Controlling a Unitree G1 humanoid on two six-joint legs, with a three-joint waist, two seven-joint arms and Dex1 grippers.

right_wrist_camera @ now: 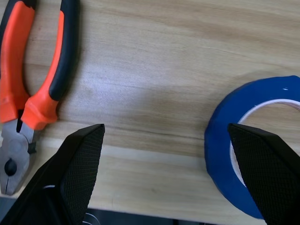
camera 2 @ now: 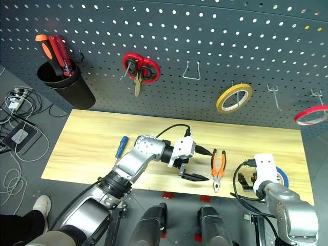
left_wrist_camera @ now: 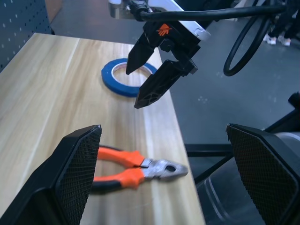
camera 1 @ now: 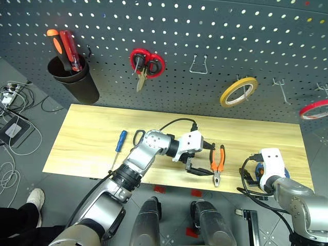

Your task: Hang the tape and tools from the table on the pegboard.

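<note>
Jaws apart, empty, both arms. Left gripper (camera 1: 197, 169) beside pliers (camera 1: 218, 164) on worktop (camera 1: 92, 138); right gripper (camera 1: 250, 177) probably nearest blue tape (left_wrist_camera: 127, 76) at worktop's right end.

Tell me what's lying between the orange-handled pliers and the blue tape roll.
Only bare light wood table between the orange-and-black pliers and blue tape roll, in the right wrist view.
</note>
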